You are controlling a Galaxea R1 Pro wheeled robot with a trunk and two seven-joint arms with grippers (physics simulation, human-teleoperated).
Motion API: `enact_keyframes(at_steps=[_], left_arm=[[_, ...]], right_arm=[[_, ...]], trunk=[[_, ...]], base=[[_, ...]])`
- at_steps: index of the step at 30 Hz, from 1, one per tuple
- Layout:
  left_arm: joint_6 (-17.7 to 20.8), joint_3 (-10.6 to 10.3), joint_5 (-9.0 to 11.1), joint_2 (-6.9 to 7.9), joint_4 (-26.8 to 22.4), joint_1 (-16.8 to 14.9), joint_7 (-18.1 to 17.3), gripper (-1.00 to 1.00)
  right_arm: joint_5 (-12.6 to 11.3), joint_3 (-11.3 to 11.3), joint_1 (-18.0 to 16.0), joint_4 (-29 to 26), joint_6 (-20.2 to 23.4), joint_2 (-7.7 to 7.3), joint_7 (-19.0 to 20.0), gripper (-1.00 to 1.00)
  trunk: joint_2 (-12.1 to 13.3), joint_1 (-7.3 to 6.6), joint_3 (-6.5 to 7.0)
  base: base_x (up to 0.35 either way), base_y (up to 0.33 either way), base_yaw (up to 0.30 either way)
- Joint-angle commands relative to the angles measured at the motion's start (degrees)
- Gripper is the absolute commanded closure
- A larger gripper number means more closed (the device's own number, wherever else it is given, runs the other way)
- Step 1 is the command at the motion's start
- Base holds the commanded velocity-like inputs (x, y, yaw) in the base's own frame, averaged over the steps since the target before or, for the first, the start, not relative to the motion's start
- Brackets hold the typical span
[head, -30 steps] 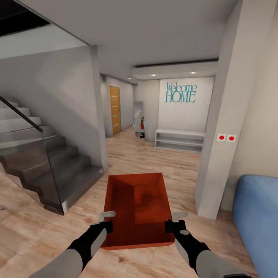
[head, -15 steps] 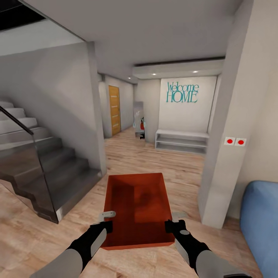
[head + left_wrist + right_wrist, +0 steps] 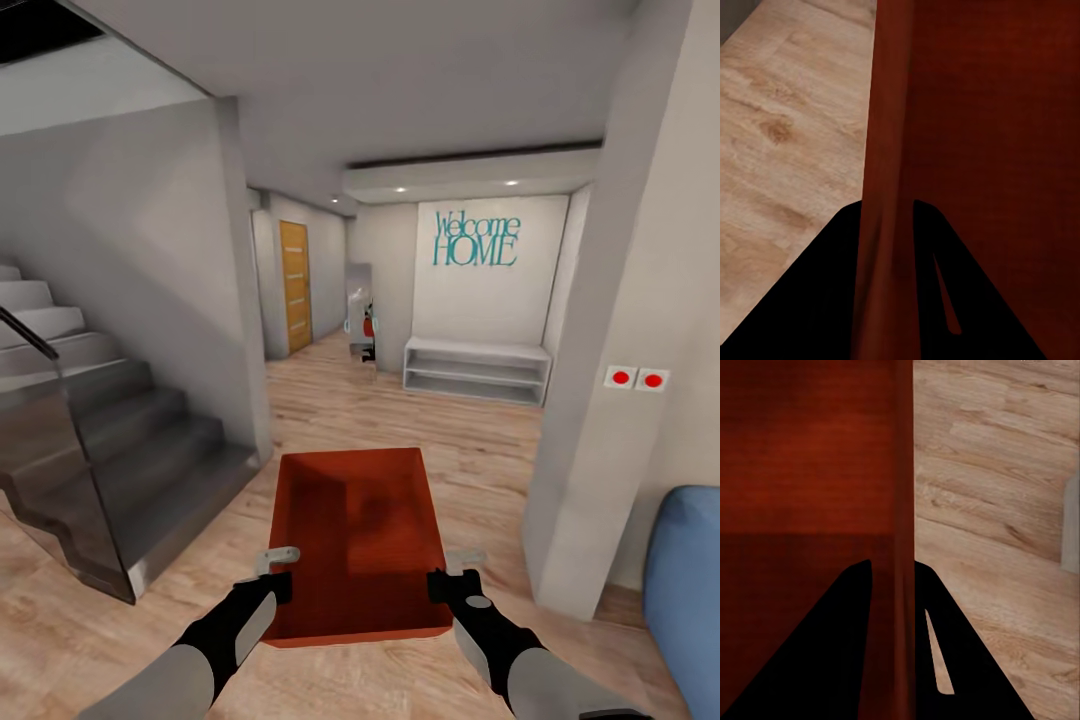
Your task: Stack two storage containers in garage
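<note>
One orange-red storage container [image 3: 355,540] hangs low in front of me over the light wood plank floor [image 3: 400,420], held by its two long side walls. My left gripper [image 3: 275,577] is shut on the left wall. My right gripper [image 3: 446,577] is shut on the right wall. In the left wrist view the thin red wall [image 3: 889,135] runs between the black fingers [image 3: 825,300] of my left gripper [image 3: 886,217]. The right wrist view shows the other wall [image 3: 904,472] pinched the same way by my right gripper [image 3: 894,574]. The second container is out of view.
A grey staircase with a glass rail [image 3: 90,450] stands at the left. A white pillar [image 3: 600,400] and a blue sofa [image 3: 690,590] are at the right. Ahead, a hallway leads to a white bench shelf [image 3: 478,368] and a light wooden door [image 3: 295,285].
The whole view has rolled forward: stairs slid left, pillar and sofa slid right, and the hallway looms larger. The container and both grippers keep their place in front of me.
</note>
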Motion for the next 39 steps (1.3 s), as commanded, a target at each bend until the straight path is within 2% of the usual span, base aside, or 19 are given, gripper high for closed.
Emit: enact_keyframes(at_steps=[1, 39], left_arm=[[-0.3, 3.7, -1.62, 3.29, -0.28, -0.08, 1.23, 1.0], [-0.3, 3.7, -1.62, 3.33, -0.28, -0.08, 1.23, 1.0]], right_arm=[[0.28, -1.23, -0.03, 0.17, -0.16, -0.05, -0.46, 1.0], [0.45, -1.23, -0.03, 0.17, -0.07, -0.05, -0.5, 1.0]], trunk=[[-0.07, 0.05, -0.09], [-0.07, 0.05, -0.09]], base=[[0.322, 0.0, 0.0], [0.322, 0.0, 0.0]])
